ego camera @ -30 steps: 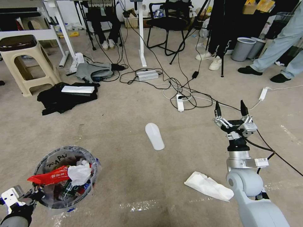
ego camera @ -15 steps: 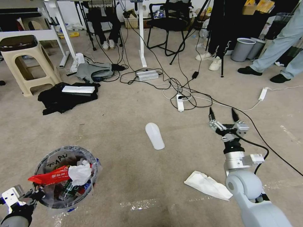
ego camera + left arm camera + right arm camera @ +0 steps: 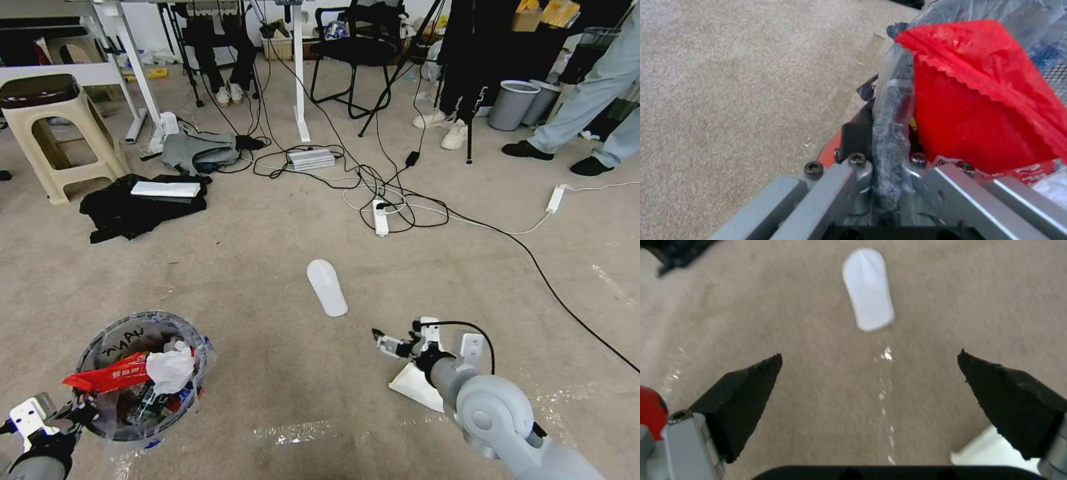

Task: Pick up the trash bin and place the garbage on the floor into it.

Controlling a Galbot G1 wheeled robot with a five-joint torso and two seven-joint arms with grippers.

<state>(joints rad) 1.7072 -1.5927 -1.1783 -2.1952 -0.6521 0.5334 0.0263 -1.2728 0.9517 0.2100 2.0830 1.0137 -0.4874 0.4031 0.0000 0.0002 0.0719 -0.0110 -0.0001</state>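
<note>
1. We log the small round plastic trash bin [image 3: 140,377] with crinkled clear liner, holding a red wrapper [image 3: 105,373] and white tissue [image 3: 169,368].
2. Left gripper [image 3: 889,146] pinches its rim.
3. Right gripper [image 3: 871,386], spread wide and empty, hangs right of the bin beside white paper [image 3: 413,385]; its wrist view shows a white slipper [image 3: 868,288].

Head camera looks down and forward from high over the beige-grey carpet floor [image 3: 267,253]. Left wrist camera sits very close to the plastic trash bin's [image 3: 842,146] rim. Right wrist camera faces down at the carpet; the flat white slipper [image 3: 868,288] also shows in the head view [image 3: 327,287].
</note>
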